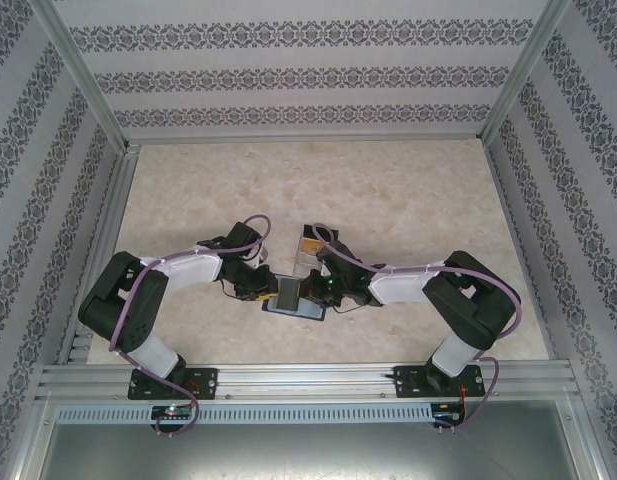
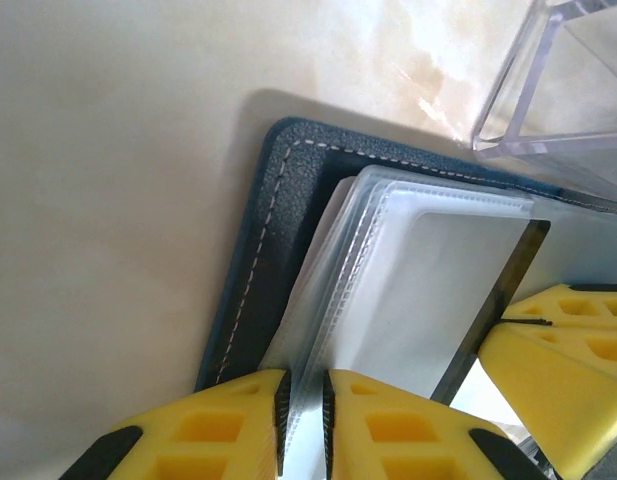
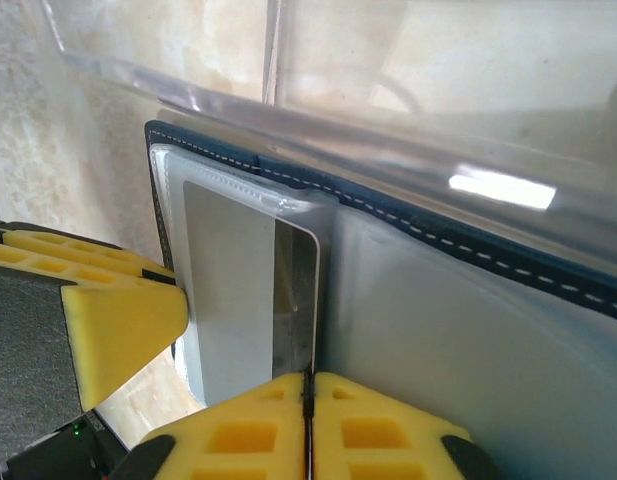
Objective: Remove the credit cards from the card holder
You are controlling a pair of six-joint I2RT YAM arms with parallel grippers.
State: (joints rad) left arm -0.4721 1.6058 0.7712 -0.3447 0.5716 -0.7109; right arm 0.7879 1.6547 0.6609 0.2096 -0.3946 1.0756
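left tool (image 2: 304, 425) squeezing nearly closed on clear sleeve edge of one open card holder (image 2: 250, 260) | right tool (image 3: 308, 425) clamping tight on one credit card (image 3: 294, 300) sticking partway out of card holder | one clear stand (image 2: 558, 90) sitting just behind card holder on counter (image 2: 108, 200)

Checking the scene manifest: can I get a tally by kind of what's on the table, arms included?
Card holder: 1
Card: 1 visible
Acrylic stand: 1
Arms: 2 (left arm, right arm)
Total: 5
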